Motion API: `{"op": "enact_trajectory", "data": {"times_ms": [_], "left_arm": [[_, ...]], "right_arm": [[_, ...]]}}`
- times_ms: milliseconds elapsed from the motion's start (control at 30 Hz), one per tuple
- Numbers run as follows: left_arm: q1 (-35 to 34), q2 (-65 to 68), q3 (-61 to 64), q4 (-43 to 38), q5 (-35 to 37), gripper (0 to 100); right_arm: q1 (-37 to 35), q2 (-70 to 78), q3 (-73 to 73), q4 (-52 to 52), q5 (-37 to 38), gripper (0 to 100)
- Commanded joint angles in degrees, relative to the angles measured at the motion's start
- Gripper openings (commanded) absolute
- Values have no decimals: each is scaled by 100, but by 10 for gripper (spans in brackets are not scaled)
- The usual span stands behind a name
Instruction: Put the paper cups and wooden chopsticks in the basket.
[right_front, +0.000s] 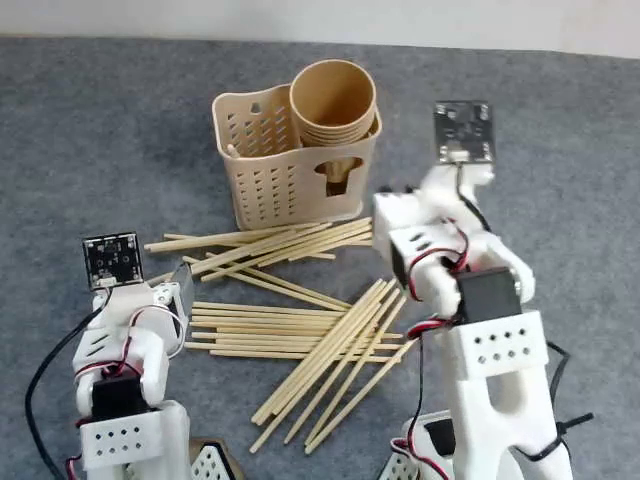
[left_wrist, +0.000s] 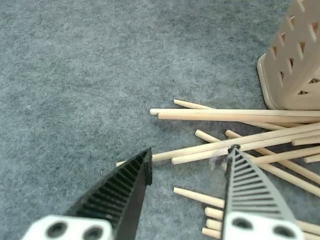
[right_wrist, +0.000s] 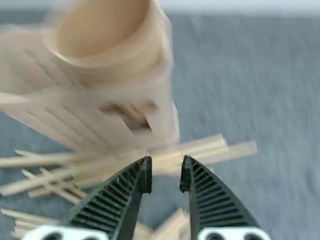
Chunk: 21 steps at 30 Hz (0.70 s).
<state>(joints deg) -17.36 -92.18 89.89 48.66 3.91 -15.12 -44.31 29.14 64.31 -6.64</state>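
Several paper cups (right_front: 333, 95) sit nested in the basket (right_front: 262, 170), rims seen overhead.

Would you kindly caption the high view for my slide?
Brown paper cups stacked in the beige perforated plastic basket; wooden chopsticks scattered beside it.

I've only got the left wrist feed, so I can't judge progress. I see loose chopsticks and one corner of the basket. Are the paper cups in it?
Observer: Yes. The paper cups stand nested in one stack inside the basket, in the compartment on the right arm's side.
Operator: Where is the other gripper?
Observer: The right gripper hangs over chopsticks lying beside the basket, its jaws a little apart and holding nothing.
Operator: How many sticks are left out?
Observer: Many. Beyond those you see, a bunch of chopsticks fans diagonally toward the left arm's base.
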Motion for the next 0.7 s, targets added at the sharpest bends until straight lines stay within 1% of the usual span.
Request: {"op": "enact_trajectory", "data": {"times_ms": [0, 100, 367, 667], "left_arm": [[-22, -66, -48, -158, -35, 235], [-22, -66, -57, -158, -26, 235], [-13, -66, -57, -158, -26, 235], [-13, -66, -48, -158, -26, 235]], "right_arm": [[295, 154, -321, 927, -369, 111], [470, 470, -92, 1218, -695, 111], [558, 1569, 505, 1209, -1160, 111], [567, 2765, 760, 1209, -1231, 111]]}}
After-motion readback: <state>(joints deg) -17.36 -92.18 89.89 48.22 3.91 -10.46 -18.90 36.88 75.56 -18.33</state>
